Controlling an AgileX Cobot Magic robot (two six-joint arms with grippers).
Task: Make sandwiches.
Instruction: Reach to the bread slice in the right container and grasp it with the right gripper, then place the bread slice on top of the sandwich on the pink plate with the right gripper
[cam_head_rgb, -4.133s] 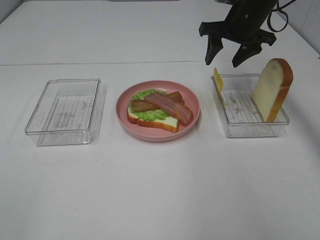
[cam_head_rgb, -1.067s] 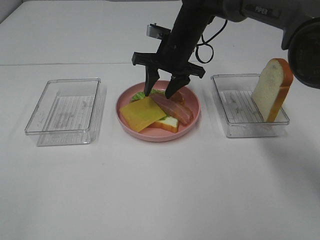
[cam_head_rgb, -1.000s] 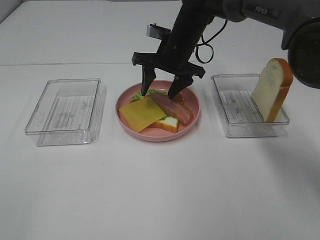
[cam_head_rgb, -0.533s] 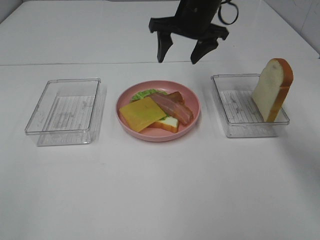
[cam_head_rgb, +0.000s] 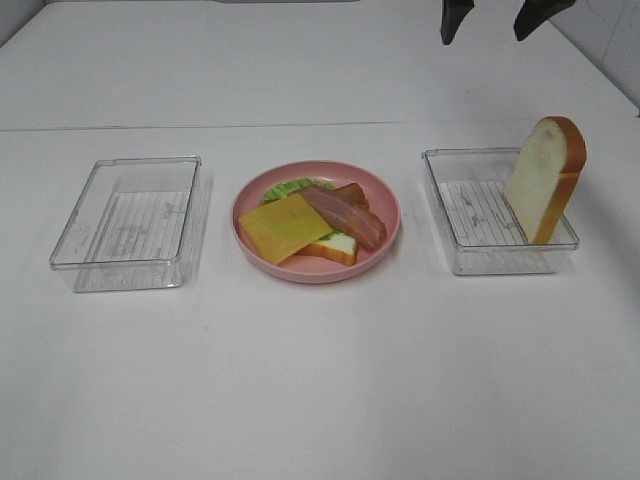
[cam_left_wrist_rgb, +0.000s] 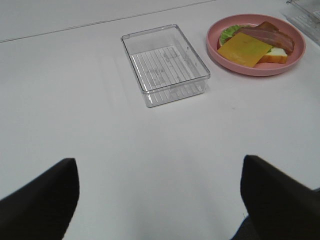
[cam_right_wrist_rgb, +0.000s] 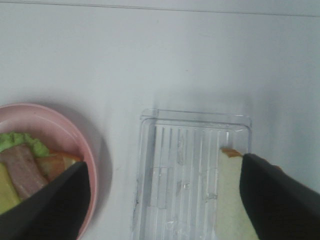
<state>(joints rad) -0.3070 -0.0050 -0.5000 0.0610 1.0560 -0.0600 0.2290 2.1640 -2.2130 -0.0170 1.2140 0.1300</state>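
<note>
The open sandwich sits on the round pink plate (cam_head_rgb: 375, 189): a bread slice (cam_head_rgb: 330, 245) at the bottom, green lettuce (cam_head_rgb: 287, 187), bacon strips (cam_head_rgb: 345, 213) and a yellow cheese slice (cam_head_rgb: 285, 227) on top, lying askew over the left side. It also shows in the left wrist view (cam_left_wrist_rgb: 247, 49). A second bread slice (cam_head_rgb: 545, 178) stands upright in the right clear tray (cam_head_rgb: 470, 205). My right gripper (cam_head_rgb: 495, 18) is open and empty, high above the table behind that tray. My left gripper (cam_left_wrist_rgb: 160, 200) is open and empty, far from the plate.
An empty clear tray (cam_head_rgb: 135, 220) stands left of the plate; it also shows in the left wrist view (cam_left_wrist_rgb: 165, 64). The right wrist view looks down on the right tray (cam_right_wrist_rgb: 192, 175) and the plate's edge (cam_right_wrist_rgb: 90, 150).
The cheese slice went from the right tray onto the sandwich. My right gripper has let go of it, risen, and moved back to the right.
</note>
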